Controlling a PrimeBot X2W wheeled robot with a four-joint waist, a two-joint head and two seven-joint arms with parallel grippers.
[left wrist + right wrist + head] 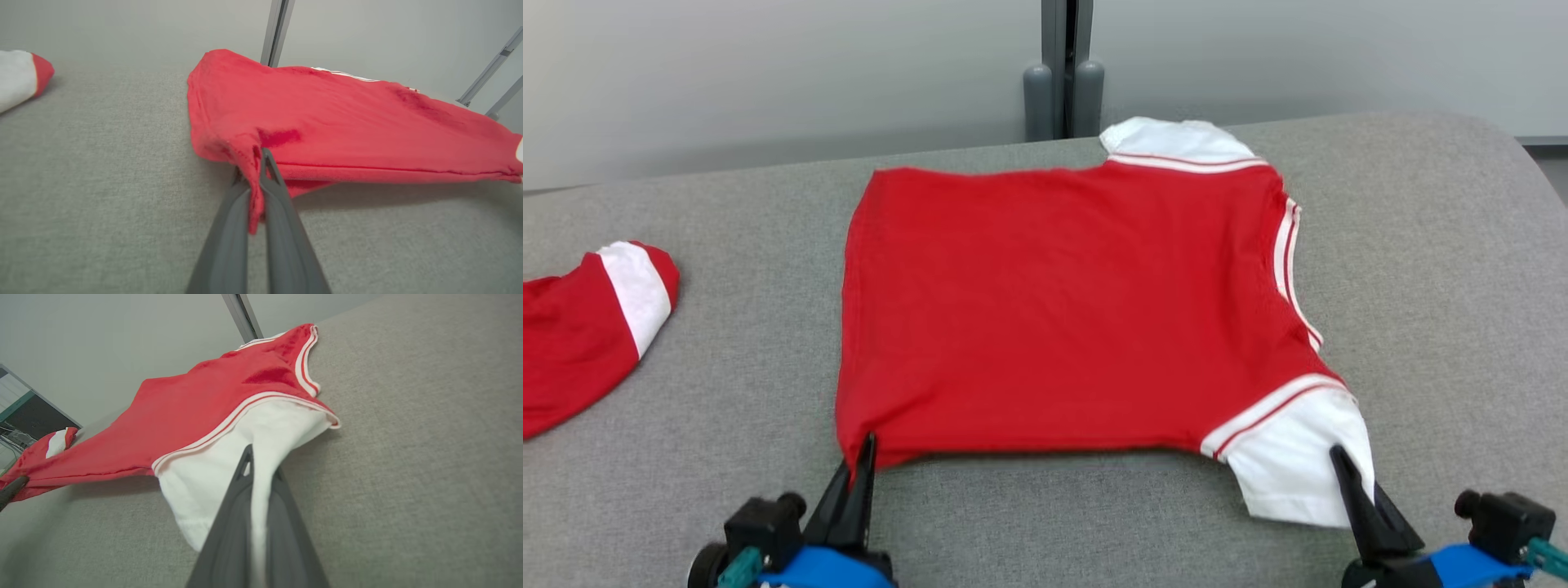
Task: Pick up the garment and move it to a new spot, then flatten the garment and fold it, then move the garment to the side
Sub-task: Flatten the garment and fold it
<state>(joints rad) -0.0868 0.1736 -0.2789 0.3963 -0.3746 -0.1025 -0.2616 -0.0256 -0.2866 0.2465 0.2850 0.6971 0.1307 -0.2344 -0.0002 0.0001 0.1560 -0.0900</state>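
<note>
The garment (1062, 310) is a red shirt with white sleeves and striped trim, spread across the grey padded table (1437, 269). Its near edge is lifted off the surface. My left gripper (864, 457) is shut on the near left red corner, and the left wrist view shows the gripper (258, 163) pinching a fold of the garment (347, 122). My right gripper (1343, 465) is shut on the white near sleeve. In the right wrist view that gripper (261, 465) has white cloth of the garment (212, 404) between its fingers.
A second red and white garment (588, 327) lies at the table's left edge, also in the left wrist view (20, 77). A grey post (1063, 69) stands behind the table against a pale wall. Bare grey padding extends on the right.
</note>
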